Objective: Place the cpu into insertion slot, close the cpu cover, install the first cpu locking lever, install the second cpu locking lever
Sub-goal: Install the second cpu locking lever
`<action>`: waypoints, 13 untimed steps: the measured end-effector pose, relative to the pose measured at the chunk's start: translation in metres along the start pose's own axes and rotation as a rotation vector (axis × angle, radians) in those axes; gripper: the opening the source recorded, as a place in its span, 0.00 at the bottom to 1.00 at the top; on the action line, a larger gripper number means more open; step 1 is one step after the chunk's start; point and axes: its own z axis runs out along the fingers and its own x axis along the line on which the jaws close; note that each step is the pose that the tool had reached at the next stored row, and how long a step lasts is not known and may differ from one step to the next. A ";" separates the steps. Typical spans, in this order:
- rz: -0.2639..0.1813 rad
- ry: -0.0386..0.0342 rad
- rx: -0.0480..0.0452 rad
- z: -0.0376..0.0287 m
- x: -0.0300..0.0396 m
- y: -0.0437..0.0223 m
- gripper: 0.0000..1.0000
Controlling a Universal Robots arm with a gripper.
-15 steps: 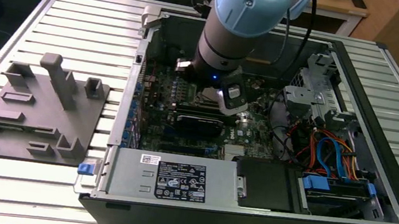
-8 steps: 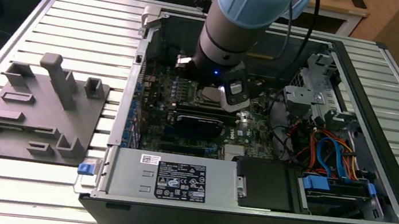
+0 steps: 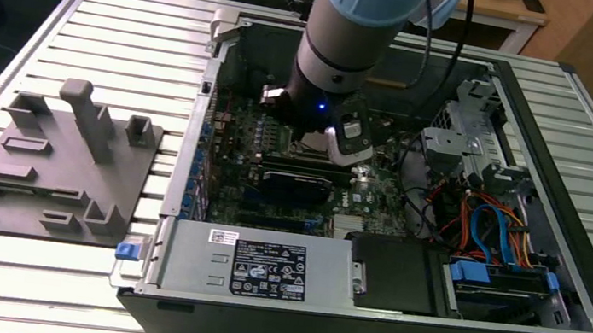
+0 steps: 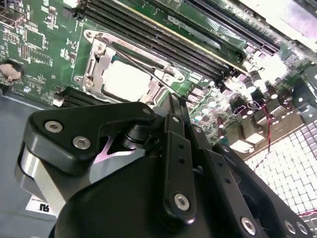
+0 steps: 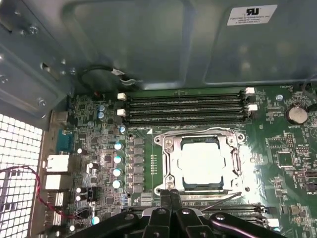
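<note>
Both fingers of the hand [image 5: 170,196] pressed together, tips partly masking the cpu cover [image 5: 200,163]

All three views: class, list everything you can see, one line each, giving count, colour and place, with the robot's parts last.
cpu: one, silver, seated in its socket on the board.
cpu cover: one, metal frame, closed around the cpu.
memory slots: several, black, beside the socket.
motherboard: one, green, inside the case.
computer case: one, black, open on the table.
slatted table: one, pale metal.
grey fixture: one, at the exterior view's left.
arm: one, reaching into the case.
gripper: one, black, fingertips together at the socket's edge.
</note>
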 end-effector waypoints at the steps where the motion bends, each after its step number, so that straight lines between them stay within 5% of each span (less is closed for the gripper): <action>1: 0.000 0.0000 0.0006 -0.0005 0.0001 0.0003 0.10; 8: 0.001 -0.0003 0.0011 -0.0137 0.0011 0.0048 0.10; 13: 0.004 0.0010 0.0012 -0.0143 -0.0038 0.0052 0.10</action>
